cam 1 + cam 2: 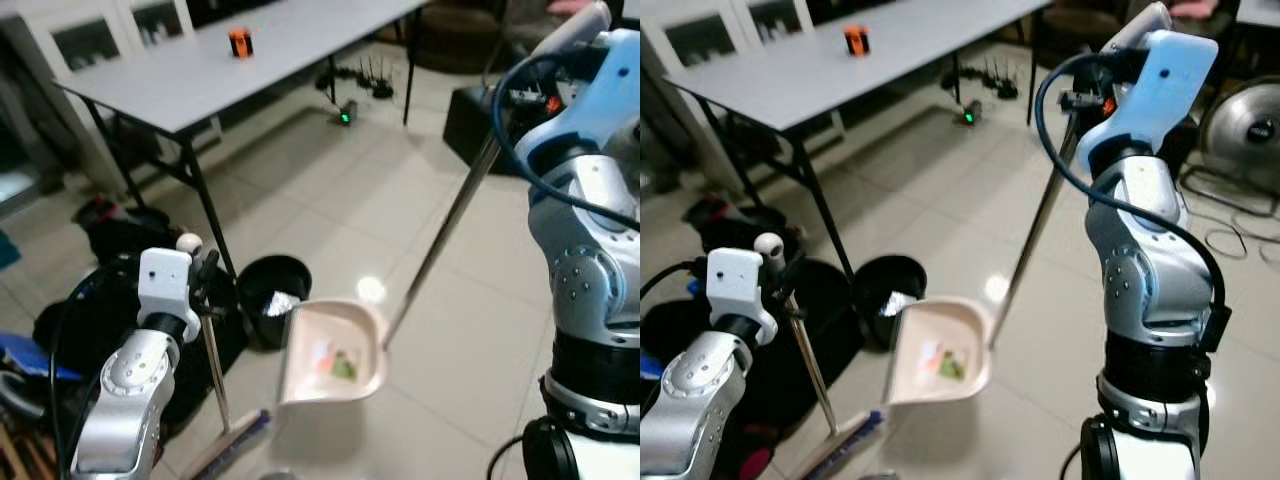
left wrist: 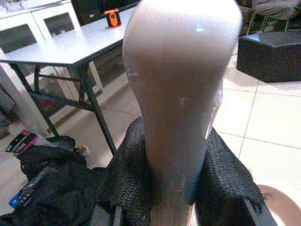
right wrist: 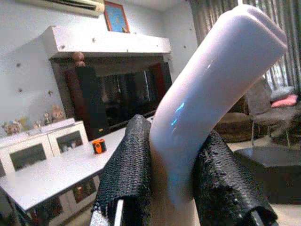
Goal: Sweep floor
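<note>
Left end effector (image 2: 164, 188) – clamps broom handle (image 2: 181, 94) | right end effector (image 3: 174, 179) – clamps dustpan handle (image 3: 211, 89)

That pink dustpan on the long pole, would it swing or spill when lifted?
Probably light: the dustpan looks like thin plastic. Hanging from a long slim pole gripped at the top by the right tool, it may sway. The scraps inside look loose and could slide out if it tilts.
</note>
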Controlling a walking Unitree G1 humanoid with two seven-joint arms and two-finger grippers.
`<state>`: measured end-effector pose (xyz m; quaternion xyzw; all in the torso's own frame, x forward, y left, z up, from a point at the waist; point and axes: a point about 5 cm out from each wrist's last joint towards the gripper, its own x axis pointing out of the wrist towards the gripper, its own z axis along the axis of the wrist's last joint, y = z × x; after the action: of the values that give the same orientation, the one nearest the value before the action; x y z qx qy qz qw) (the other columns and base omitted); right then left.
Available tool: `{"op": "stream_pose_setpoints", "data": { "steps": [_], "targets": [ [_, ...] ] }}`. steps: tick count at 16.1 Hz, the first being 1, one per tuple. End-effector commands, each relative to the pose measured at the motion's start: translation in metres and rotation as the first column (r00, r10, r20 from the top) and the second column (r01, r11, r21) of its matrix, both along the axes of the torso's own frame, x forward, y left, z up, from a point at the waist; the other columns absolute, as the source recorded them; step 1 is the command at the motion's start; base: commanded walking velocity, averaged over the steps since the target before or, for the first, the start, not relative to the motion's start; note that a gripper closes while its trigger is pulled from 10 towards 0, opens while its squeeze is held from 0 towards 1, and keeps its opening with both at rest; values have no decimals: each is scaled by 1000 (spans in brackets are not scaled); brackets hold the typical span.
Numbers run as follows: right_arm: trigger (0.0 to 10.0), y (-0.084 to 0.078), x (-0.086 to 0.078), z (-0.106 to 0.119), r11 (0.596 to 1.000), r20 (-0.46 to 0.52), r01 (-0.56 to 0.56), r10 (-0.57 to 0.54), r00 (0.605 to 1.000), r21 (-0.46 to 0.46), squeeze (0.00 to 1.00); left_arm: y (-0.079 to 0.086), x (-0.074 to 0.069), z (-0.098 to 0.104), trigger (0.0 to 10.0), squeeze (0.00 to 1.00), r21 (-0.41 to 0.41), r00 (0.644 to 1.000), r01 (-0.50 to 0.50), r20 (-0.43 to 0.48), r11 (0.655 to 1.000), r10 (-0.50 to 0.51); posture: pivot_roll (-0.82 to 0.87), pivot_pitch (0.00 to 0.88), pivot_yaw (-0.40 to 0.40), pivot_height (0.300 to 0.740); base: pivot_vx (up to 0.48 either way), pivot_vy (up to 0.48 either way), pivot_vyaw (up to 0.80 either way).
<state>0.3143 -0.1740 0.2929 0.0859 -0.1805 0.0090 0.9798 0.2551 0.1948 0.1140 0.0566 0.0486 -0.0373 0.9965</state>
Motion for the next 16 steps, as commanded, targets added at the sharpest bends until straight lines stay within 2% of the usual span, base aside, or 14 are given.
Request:
{"op": "stream_pose_setpoints", "data": {
  "steps": [1, 15, 16],
  "targets": [
    [10000, -5, -2, 10, 1000, 39, 21, -22, 999, 20, 0, -3, 2, 10, 10000, 0, 14, 999, 10, 50, 1000, -10, 19, 0, 52, 740, 337, 0, 0],
    [10000, -6, 1, 10, 1000, 33, 20, -19, 999, -10, 0, -5, 3, 10, 10000, 0, 15, 998, 29, 52, 999, -30, 18, 0, 59, 740, 367, 0, 0],
    [10000, -6, 2, 10, 1000, 33, 21, -20, 999, -8, 0, -5, 4, 10, 10000, 0, 14, 998, 32, 52, 999, -33, 20, 0, 59, 740, 379, 0, 800]
  ]
}}
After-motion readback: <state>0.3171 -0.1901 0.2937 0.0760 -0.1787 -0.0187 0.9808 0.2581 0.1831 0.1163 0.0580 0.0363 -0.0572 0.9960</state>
